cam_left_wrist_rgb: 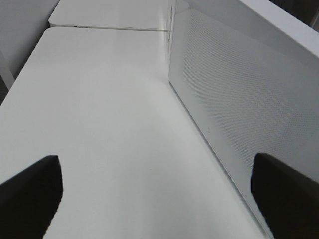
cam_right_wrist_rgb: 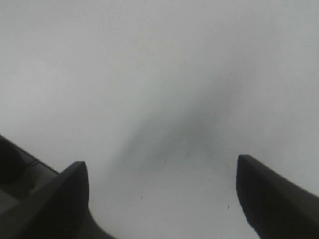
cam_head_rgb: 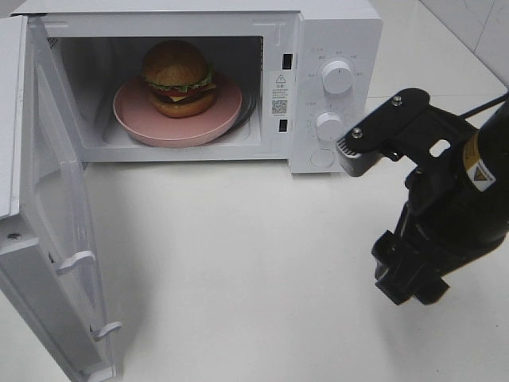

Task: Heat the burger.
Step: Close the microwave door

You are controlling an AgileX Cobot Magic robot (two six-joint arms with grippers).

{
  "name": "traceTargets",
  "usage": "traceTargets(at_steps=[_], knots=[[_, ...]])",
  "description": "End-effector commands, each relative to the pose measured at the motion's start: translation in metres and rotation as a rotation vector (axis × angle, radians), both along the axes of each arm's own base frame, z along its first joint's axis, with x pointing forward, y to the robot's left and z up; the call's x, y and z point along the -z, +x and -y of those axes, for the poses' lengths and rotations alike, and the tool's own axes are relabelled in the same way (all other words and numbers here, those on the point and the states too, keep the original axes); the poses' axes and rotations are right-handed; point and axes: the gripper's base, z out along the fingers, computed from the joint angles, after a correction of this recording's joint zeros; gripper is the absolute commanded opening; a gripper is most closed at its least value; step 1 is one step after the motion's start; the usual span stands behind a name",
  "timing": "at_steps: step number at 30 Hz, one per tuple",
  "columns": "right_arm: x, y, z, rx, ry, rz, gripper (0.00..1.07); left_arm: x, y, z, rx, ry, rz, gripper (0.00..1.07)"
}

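Count of items: one microwave, one burger, one pink plate, two round knobs one above the other on the right-hand panel, and two pincers, both mine.

The burger stands upright on the plate, inside the microwave cavity at the far left of the white table. The door hangs wide open to the left, swung toward the near side.

My left pincer is spread wide with nothing between its tips. It sits over bare table, with one finger just beside the door's meshed panel. My right pincer is likewise wide and empty, over bare table at the near right, well apart from the burger.

Hidden or doubtful:
- My left arm does not appear in the high view – only its wrist view shows it.
- In the high view my right pincer is a dark mass; its tips cannot be made out there, and the arm is cut off at the right edge.
- The plate's far rim is hidden behind the burger.
- The door's near corner runs out of frame.
- Markings around the knobs are too small to read.
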Motion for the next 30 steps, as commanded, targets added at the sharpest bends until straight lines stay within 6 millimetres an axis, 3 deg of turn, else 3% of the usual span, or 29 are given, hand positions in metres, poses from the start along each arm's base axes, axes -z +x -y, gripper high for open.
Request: traceTargets(at_steps=[1, 17, 23, 30], knots=[[-0.005, -0.015, 0.010, 0.061, -0.029, -0.087, 0.76, 0.000, -0.003, 0.000, 0.001, -0.001, 0.024, 0.98], [-0.055, -0.059, 0.045, 0.107, 0.120, -0.002, 0.76, 0.000, -0.003, 0.000, 0.001, -0.001, 0.024, 0.98], [-0.053, -0.071, 0.055, 0.126, 0.153, 0.022, 0.76, 0.000, -0.003, 0.000, 0.001, -0.001, 0.024, 0.98], [-0.036, -0.085, 0.068, 0.172, 0.150, 0.006, 0.76, 0.000, -0.003, 0.000, 0.001, -0.001, 0.024, 0.98]])
